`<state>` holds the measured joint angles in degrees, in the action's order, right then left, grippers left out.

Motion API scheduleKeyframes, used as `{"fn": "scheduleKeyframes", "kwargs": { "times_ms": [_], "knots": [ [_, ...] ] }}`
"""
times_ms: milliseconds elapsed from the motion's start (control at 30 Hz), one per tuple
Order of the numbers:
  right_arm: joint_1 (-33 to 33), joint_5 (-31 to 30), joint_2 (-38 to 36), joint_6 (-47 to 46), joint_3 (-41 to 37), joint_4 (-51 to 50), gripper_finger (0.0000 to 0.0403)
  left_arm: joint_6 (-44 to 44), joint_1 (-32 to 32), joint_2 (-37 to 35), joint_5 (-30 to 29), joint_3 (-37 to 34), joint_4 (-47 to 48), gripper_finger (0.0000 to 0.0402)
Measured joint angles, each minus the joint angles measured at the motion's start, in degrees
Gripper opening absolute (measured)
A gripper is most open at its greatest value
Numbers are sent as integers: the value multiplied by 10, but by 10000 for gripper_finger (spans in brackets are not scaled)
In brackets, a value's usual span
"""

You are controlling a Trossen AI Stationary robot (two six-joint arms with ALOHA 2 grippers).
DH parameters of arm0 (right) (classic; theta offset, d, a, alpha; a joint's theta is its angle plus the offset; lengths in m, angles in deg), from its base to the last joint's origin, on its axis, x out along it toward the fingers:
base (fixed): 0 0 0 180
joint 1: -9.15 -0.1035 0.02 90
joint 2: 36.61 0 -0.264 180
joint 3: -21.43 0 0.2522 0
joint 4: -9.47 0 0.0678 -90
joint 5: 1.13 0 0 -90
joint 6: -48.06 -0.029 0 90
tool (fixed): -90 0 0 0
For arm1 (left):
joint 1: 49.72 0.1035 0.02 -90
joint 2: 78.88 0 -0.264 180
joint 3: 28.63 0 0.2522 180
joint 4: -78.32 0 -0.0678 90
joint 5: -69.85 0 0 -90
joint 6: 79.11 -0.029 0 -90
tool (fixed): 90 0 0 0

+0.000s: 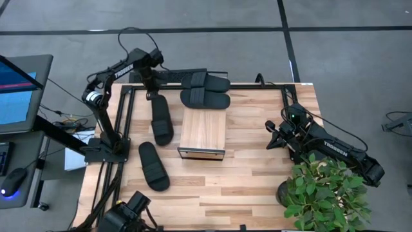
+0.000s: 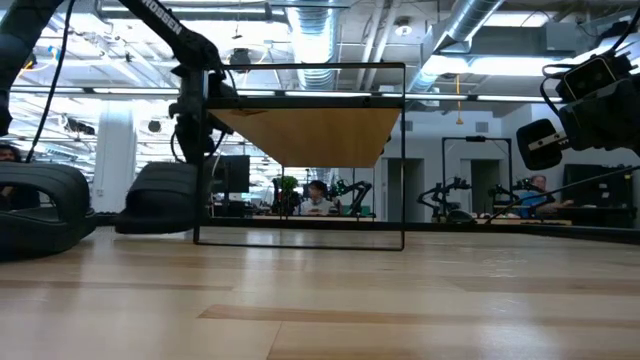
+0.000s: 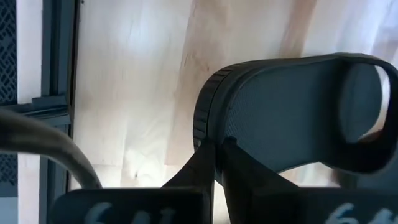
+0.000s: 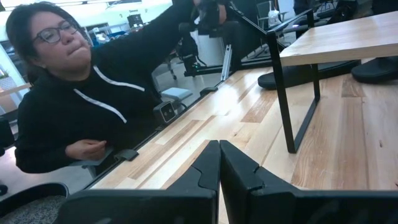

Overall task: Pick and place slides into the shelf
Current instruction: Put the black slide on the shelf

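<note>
High view had the left gripper (image 1: 153, 92) at the far-left part of the desk (image 1: 257, 174), fingers clamped on the heel end of one slide (image 1: 161, 120); the contact point itself was hidden under the wrist. Left wrist view confirmed it: fingers (image 3: 208, 168) pinched on the ribbed rim of that slide (image 3: 292, 112), its far end cut off by the frame edge. Shelf (image 1: 203, 134) sat just beside that gripper, toward desk centre. Two more slides (image 1: 205, 89) lay side by side on top of the shelf, at its far end. Fourth slide (image 1: 153, 166) lay nearer the front edge, on the same side as the gripped one. Low view showed only the shelf's frame (image 2: 300, 150) and underside; nothing could be made out inside. Right gripper (image 1: 275, 136) waited with fingers shut and empty, well apart from the shelf, with a plant (image 1: 325, 193) beside it. A person (image 4: 81, 93) sat beyond the desk edge.
</note>
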<state>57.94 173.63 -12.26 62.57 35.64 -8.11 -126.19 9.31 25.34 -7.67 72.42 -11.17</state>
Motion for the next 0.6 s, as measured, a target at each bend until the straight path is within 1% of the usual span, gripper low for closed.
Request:
{"fn": "scheduleKeyframes", "kwargs": {
  "times_ms": [133, 233, 400, 433, 467, 500, 533, 600],
  "knots": [
    [0, 0, 0, 0, 0, 0, 0, 9, 8, -12, 23, 11, 9, 0],
    [0, 0, 0, 0, 0, 0, 0, 9, 8, -37, 43, 11, 8, 0],
    [0, 0, 0, 0, 0, 0, 0, 8, 12, -85, 53, 11, 5, 0],
    [0, 0, 0, 0, 0, 0, 0, 7, 12, -96, 48, 11, 6, 0],
    [0, 0, 0, 0, 0, 0, 0, 7, 12, -106, 27, 11, 14, 0],
    [0, 0, 0, 0, 0, 0, 0, 11, 13, -116, -8, 11, 23, 0],
    [0, 0, 0, 0, 0, 0, 0, 18, 14, -126, -16, 11, 24, 0],
    [0, 0, 0, 0, 0, 0, 0, 12, 16, -148, 3, 11, 21, 0]
  ]
}}
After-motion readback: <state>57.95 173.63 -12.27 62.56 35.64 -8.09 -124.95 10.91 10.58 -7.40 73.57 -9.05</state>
